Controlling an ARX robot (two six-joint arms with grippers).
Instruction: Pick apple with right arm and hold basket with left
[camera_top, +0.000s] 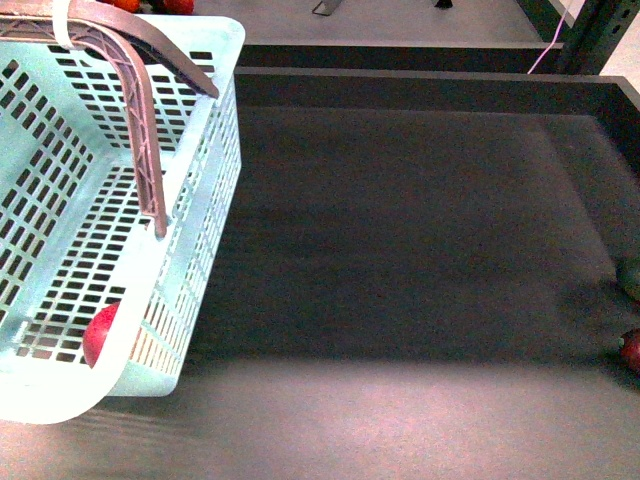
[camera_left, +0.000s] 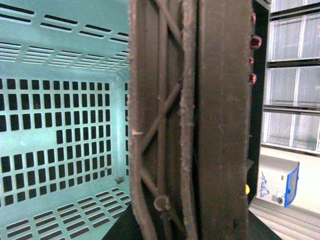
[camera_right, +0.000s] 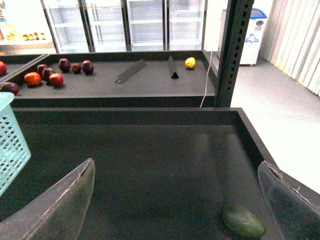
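Note:
The pale mint-blue basket stands at the left of the dark tray, its brown handles raised together. In the left wrist view the handles fill the middle, with the basket's slotted inside beside them. My left gripper is shut on the handles, and its fingers are hidden behind them. A bright red round fruit, which looks like the apple, lies in the basket's near corner, seen through the open top. My right gripper is open and empty above the tray floor.
A green fruit lies on the tray near the right finger; it also shows in the front view. A dark red fruit is cut by the right edge. The back shelf holds several red fruits and a yellow one.

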